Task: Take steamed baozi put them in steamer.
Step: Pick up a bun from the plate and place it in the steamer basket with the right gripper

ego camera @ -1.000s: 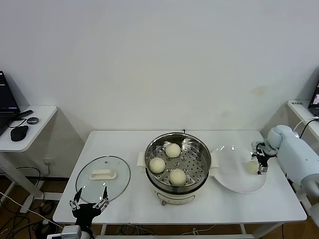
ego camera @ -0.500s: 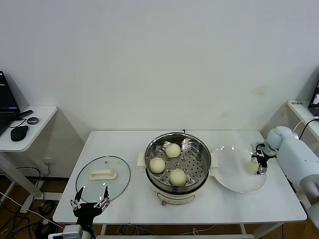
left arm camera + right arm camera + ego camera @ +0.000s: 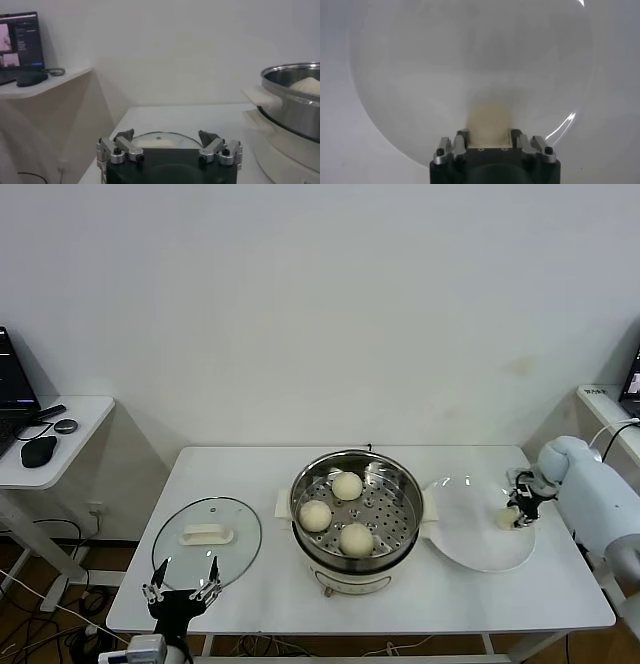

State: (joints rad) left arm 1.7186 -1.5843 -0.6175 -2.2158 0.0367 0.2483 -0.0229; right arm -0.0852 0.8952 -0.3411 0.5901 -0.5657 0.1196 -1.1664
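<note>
Head view: the steamer (image 3: 356,521) stands at the middle of the white worktop (image 3: 260,596) with three steamed baozi on its perforated tray — one at the back (image 3: 347,485), one to the left (image 3: 315,515), one at the front (image 3: 356,538). A fourth baozi (image 3: 508,517) sits near the right edge of the plate (image 3: 465,539), with the right gripper (image 3: 520,512) closed in around it. The glass lid (image 3: 206,543) lies flat to the steamer's left, and the left gripper (image 3: 181,588) hangs at the worktop's front edge, fingers spread wide, holding nothing.

Left wrist view: the left gripper (image 3: 169,148) is open over the lid (image 3: 159,139), the steamer (image 3: 292,107) off to one side.

Right wrist view: the right gripper (image 3: 489,138) has its fingers pressed against both sides of the baozi (image 3: 489,121) — the plate (image 3: 415,75) is beneath.
</note>
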